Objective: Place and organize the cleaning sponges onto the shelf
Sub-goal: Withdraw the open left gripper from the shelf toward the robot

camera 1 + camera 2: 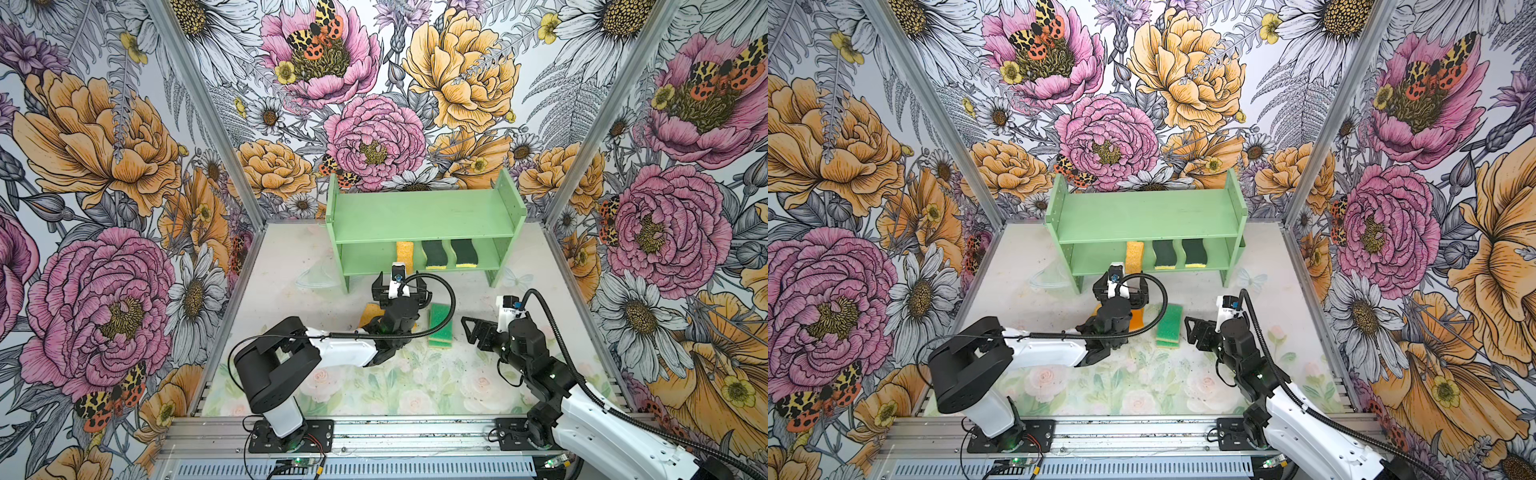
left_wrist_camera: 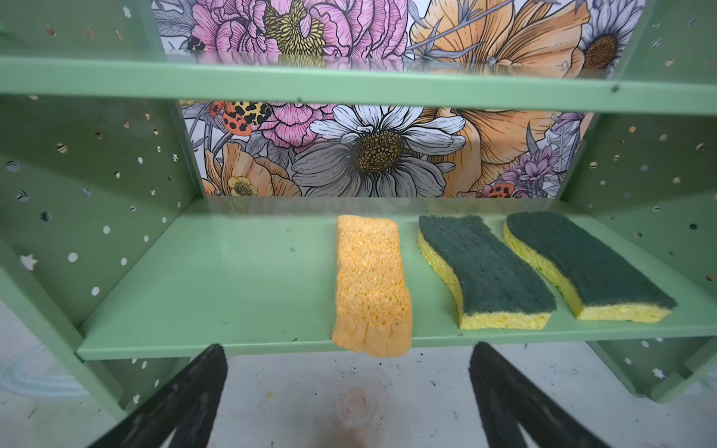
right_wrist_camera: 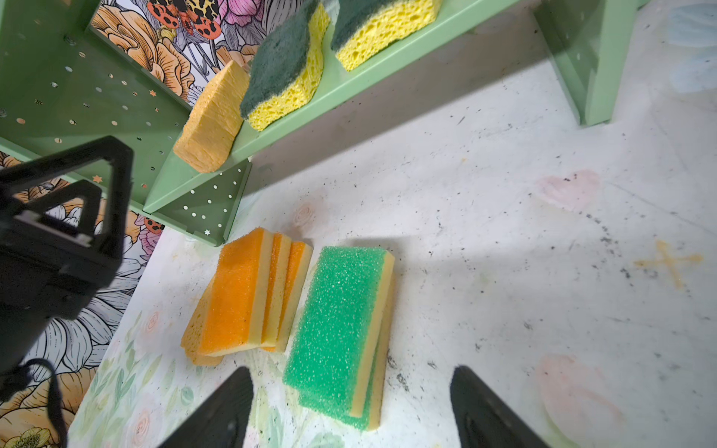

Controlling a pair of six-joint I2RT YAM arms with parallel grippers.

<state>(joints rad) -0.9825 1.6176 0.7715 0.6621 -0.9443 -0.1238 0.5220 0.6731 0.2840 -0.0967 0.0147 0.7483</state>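
The mint-green shelf [image 1: 424, 216] [image 1: 1150, 220] stands at the back. On its lower board [image 2: 232, 279] lie a porous yellow sponge [image 2: 370, 283] overhanging the front edge and two wavy dark-green-topped sponges [image 2: 485, 267] [image 2: 586, 260]. My left gripper [image 1: 400, 286] [image 2: 348, 360] hangs open and empty just in front of the yellow sponge. On the table lie a stack of orange-topped sponges [image 3: 236, 294], partly hidden under the left arm in both top views, and a stack of two green-topped sponges [image 1: 441, 324] [image 3: 337, 322]. My right gripper [image 1: 468, 330] [image 3: 352, 372] is open and empty, just right of the green stack.
The shelf's top board [image 1: 419, 208] is bare. Flowered walls [image 1: 124, 166] enclose the table on three sides. The left arm's cable [image 1: 444, 299] loops over the sponges on the table. The shelf's right leg [image 3: 597, 89] stands on the white mat.
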